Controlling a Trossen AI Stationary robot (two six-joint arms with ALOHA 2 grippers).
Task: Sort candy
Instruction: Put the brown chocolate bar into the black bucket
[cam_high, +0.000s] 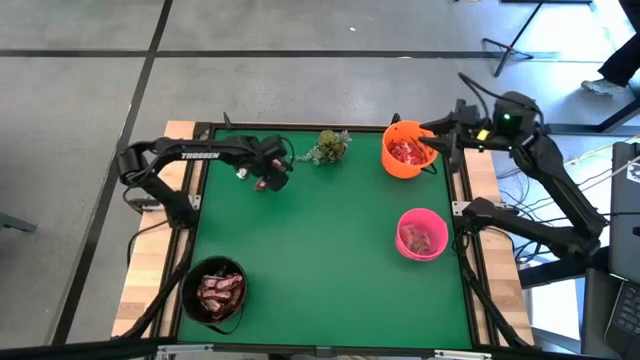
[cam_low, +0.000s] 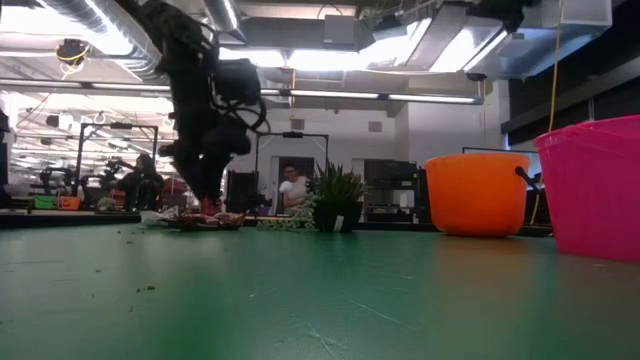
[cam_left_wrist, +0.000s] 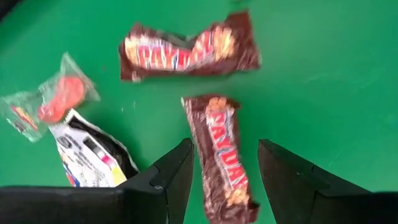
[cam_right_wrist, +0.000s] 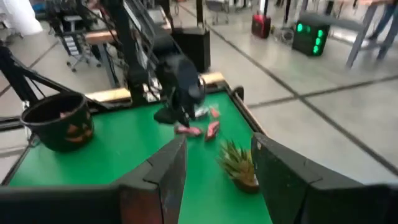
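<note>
So the left gripper (cam_high: 272, 181) was down at the far end of the green table (cam_high: 330, 250), a bit to the left of the little plant (cam_high: 328, 146), hanging right over the last loose candy. Its fingers (cam_left_wrist: 174, 180) were spread apart with nothing clamped, and one brown bar (cam_left_wrist: 222, 155) lay on the mat in the gap between them. I couldn't tell whether they touched the wrapper. A second brown bar (cam_left_wrist: 186, 53) lay crosswise just past the first one. Off to the side there was a clear-wrapped sweet with something red inside (cam_left_wrist: 59, 96), plus a white printed wrapper (cam_left_wrist: 90, 155) next to one finger. From table level that little pile (cam_low: 205, 220) showed up just left of the plant, under the left arm.

The right gripper (cam_high: 432, 132) was up at the orange bowl (cam_high: 405, 150), to the right of the plant, fingers (cam_right_wrist: 161, 171) apart and empty. That bowl had red candy in it. The pink bowl (cam_high: 422, 234) sat nearer than the orange one and held a few pieces too. The black bowl (cam_high: 214, 290), at the near left corner and well away from the plant, held brown bars.
</note>
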